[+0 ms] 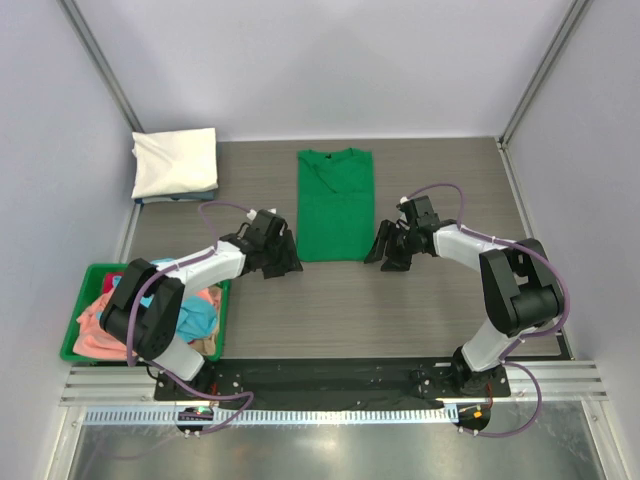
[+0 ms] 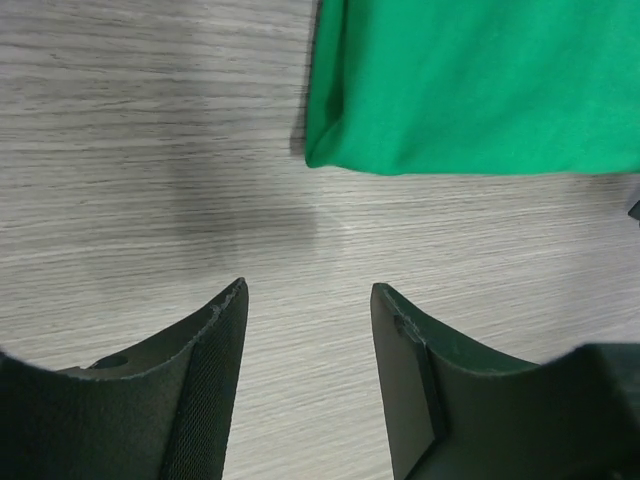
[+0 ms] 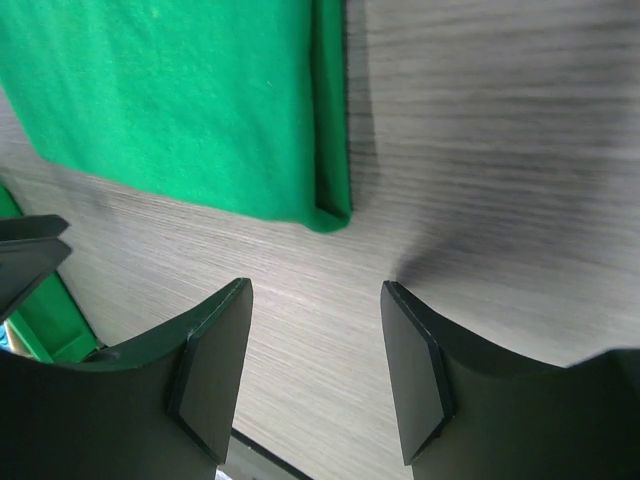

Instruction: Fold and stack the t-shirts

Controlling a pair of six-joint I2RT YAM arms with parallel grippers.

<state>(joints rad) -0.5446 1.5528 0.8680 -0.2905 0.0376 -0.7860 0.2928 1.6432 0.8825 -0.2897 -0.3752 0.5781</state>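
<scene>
Wood-grain table (image 1: 400,310), green t-shirt (image 1: 335,205), folded stack (image 1: 175,165)

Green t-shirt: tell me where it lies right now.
In the top view the green t-shirt lies flat at mid-table, folded narrow, collar toward the far wall. Its near corners sit between the left tool and the right tool, neither touching it.

I see a plain bright green t-shirt (image 1: 335,205), a cream-white t-shirt (image 1: 175,162), a green bin (image 1: 70,335), and the grey wood-grain table (image 1: 330,300).
</scene>
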